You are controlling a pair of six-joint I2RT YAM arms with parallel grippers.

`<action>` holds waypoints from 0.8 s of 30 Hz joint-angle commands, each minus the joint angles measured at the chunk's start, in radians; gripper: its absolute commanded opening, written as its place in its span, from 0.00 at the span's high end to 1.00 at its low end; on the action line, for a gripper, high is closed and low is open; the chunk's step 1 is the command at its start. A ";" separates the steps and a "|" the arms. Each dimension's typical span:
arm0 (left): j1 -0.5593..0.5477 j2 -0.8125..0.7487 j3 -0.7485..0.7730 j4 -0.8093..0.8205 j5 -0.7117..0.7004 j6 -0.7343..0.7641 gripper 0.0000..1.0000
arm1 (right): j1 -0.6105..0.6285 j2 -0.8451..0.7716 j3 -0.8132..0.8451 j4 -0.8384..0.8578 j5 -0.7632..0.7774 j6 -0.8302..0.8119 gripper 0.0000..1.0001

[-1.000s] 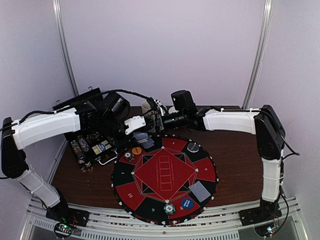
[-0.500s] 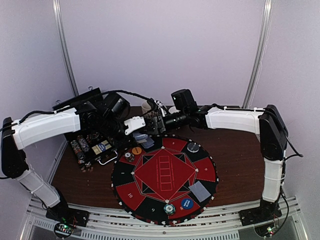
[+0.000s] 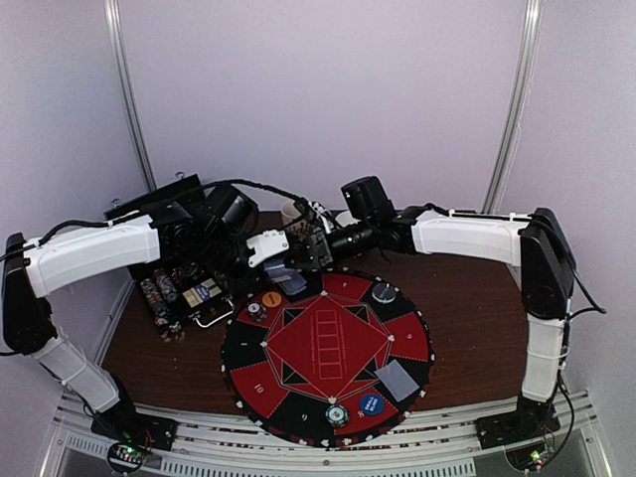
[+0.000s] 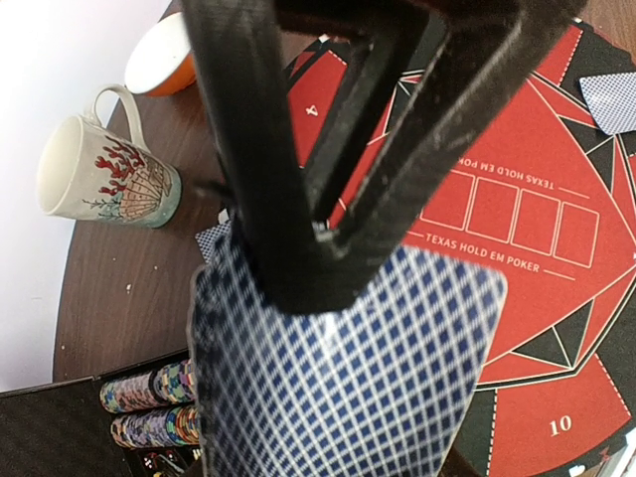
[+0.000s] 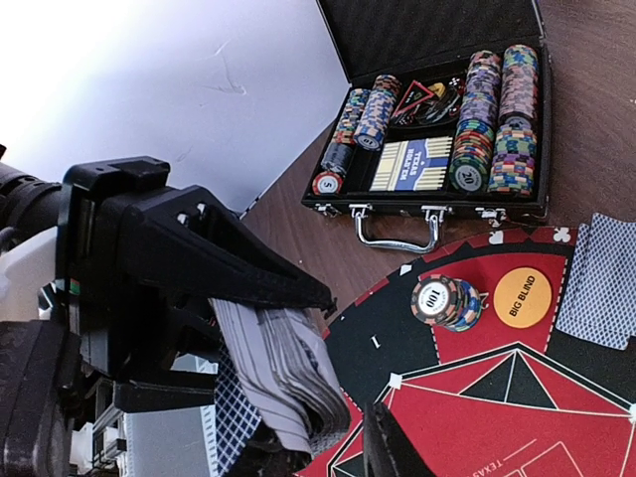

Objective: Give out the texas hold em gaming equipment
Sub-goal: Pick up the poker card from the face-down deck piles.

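My left gripper (image 3: 279, 260) is shut on a deck of blue-checked playing cards (image 4: 348, 368), held above the mat's far left edge. In the right wrist view the deck (image 5: 288, 378) fans downward out of the left gripper's black fingers (image 5: 199, 258). My right gripper (image 5: 328, 452) straddles the deck's lower end; one of its fingers (image 5: 383, 447) stands apart from the cards, with mat showing between. On the mat lie a chip stack (image 5: 447, 301), an orange BIG BLIND disc (image 5: 522, 296), a dealt card (image 5: 601, 283), a dark disc (image 3: 384, 292), a blue disc (image 3: 371, 403) and another card (image 3: 399, 379).
The round red-and-black felt mat (image 3: 328, 343) fills the table's middle. An open black case (image 5: 437, 109) of chips and cards sits at the left. A patterned mug (image 4: 104, 179) and an orange bowl (image 4: 164, 55) stand behind the mat.
The right arm has barely moved, keeping its gripper at the deck in the left gripper. The left arm has held still.
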 commanded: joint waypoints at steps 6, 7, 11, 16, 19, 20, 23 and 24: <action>-0.002 -0.026 -0.015 0.042 -0.003 0.009 0.55 | -0.009 -0.056 0.036 -0.087 0.057 -0.035 0.85; -0.002 -0.027 -0.016 0.043 -0.004 0.007 0.55 | -0.010 -0.057 0.036 -0.091 0.056 -0.035 0.88; 0.000 -0.027 -0.020 0.043 -0.010 0.008 0.55 | -0.009 -0.064 0.048 -0.125 0.070 -0.048 0.93; 0.000 -0.025 -0.029 0.044 -0.021 0.008 0.55 | -0.012 -0.071 0.072 -0.201 0.094 -0.081 1.00; 0.001 -0.022 -0.029 0.043 -0.030 0.007 0.55 | -0.012 -0.081 0.077 -0.222 0.102 -0.087 1.00; 0.001 -0.021 -0.030 0.043 -0.033 0.006 0.55 | -0.012 -0.087 0.080 -0.233 0.111 -0.090 1.00; 0.011 -0.021 -0.037 0.043 -0.047 -0.005 0.55 | -0.027 -0.111 0.092 -0.266 0.138 -0.085 1.00; 0.018 -0.019 -0.038 0.043 -0.054 -0.014 0.55 | -0.036 -0.124 0.098 -0.277 0.145 -0.074 1.00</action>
